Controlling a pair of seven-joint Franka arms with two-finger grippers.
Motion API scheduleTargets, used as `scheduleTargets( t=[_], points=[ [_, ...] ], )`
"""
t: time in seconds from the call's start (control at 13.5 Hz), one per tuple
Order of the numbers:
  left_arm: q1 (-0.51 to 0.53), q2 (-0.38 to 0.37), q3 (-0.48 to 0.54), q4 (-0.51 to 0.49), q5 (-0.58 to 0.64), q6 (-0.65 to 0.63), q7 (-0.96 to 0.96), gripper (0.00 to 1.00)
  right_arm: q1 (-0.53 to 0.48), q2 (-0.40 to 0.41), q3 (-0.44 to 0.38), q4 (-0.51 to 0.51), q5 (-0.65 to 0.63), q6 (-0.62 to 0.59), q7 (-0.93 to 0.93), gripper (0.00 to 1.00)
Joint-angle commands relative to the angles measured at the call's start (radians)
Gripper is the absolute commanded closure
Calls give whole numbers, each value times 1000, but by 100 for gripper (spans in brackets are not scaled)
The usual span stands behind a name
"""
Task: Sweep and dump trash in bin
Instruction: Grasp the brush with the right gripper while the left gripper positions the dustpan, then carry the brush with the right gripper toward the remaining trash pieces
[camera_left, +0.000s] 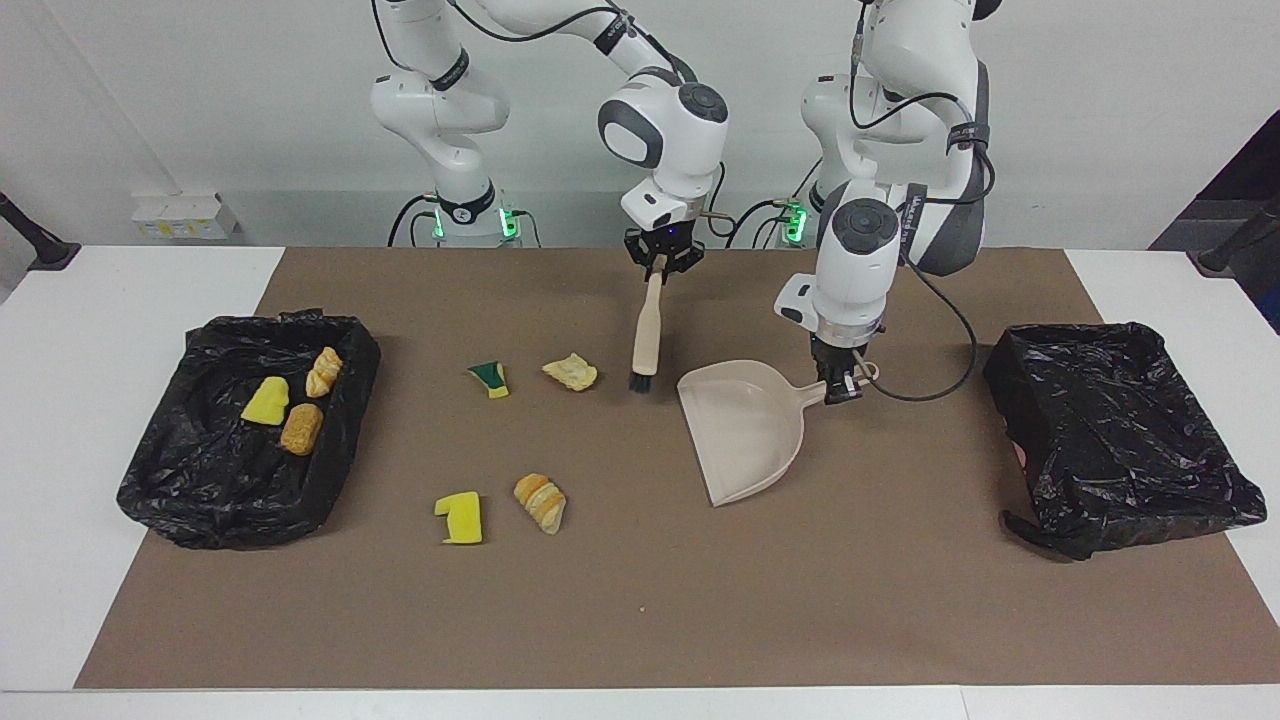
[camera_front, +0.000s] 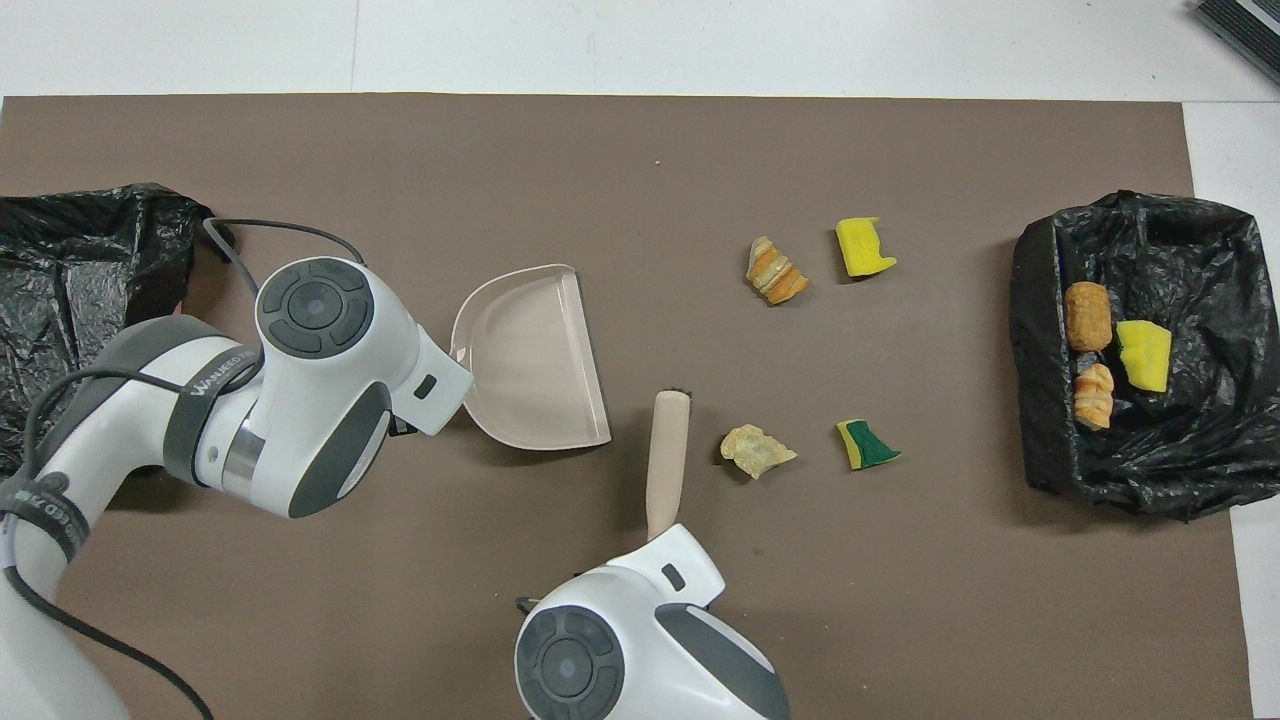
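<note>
My right gripper (camera_left: 660, 262) is shut on the handle of a beige brush (camera_left: 646, 335). The brush's dark bristles hang at the mat beside a pale bread chunk (camera_left: 571, 372), a small gap apart. My left gripper (camera_left: 838, 388) is shut on the handle of the beige dustpan (camera_left: 745, 430), whose open mouth faces the trash. Also loose on the mat are a green-and-yellow sponge scrap (camera_left: 489, 378), a yellow sponge scrap (camera_left: 460, 517) and a striped bread chunk (camera_left: 541, 502). The overhead view shows the brush (camera_front: 667, 455) between the dustpan (camera_front: 535, 360) and the pale chunk (camera_front: 756, 450).
A black-lined bin (camera_left: 180, 500) at the right arm's end of the table holds a yellow sponge scrap (camera_left: 266, 401) and two bread chunks (camera_left: 324, 371). A second black-lined bin (camera_left: 1120, 430) stands at the left arm's end. A brown mat (camera_left: 640, 620) covers the table.
</note>
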Motion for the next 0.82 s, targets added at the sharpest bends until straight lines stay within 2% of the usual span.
scheduleTargets(
  t=[0.0,0.22,0.44,0.67,0.74],
  points=[
    [-50,-70,15,-83,6,-1,-47,100,-9,-90,-67,-19,76,-93,-39,100],
    [-66,-77,13,-87,6,-14,-49,100,-10,-124,-119,-20,116,-174,-50,100],
    [-61,-77,13,-90,5,-1,-52,100,-21,-134,-213,-68,116,-197,-93,100],
    [-96,-104,13,-141,2,23,-115,100,-30,-150,-282,-112,90,-214,-133,100],
    [-110,-87,12,-144,0,38,-160,100,-36,-154,-291,-113,55,-272,-134,100]
  ],
)
